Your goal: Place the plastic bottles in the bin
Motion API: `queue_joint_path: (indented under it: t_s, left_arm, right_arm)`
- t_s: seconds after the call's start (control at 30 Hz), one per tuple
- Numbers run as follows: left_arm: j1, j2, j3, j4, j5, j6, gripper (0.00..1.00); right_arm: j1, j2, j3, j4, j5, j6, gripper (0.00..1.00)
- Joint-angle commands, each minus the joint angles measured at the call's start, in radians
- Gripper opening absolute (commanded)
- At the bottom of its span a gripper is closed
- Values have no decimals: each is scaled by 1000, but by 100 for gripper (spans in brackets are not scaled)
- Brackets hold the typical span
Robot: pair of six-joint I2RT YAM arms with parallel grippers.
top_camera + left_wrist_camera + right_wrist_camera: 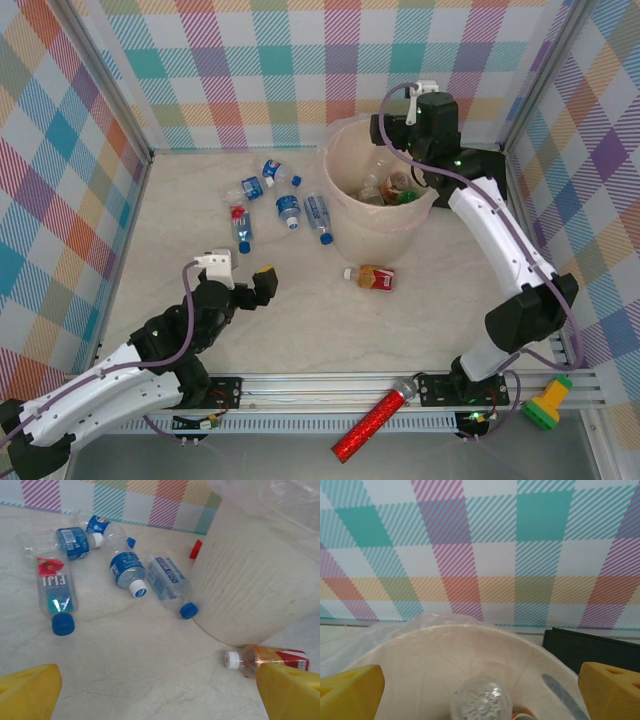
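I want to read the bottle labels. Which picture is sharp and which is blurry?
Left wrist view: the plastic bottles have fairly sharp labels, the yellow fingers blurred. Right wrist view: the clear bottle in the bin is out of focus, the checked wall sharp. Top external view: even light, labels too small to read.

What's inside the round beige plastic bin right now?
A few crushed plastic bottles lie in the round beige plastic bin: clear, brown and green ones on top. Anything beneath them is hidden by the bin wall and the bottles above.
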Motion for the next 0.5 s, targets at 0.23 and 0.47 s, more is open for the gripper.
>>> queue_joint_path:
  t_s: [0.23,0.47]
  left_arm:
    - [124,202,44,-68,-77,-120,100]
    - [364,428,114,-39,163,-165,97]
  right_arm:
    - [112,-242,-214,10,-91,112,99]
    - [209,-372,-356,30,-135,107,99]
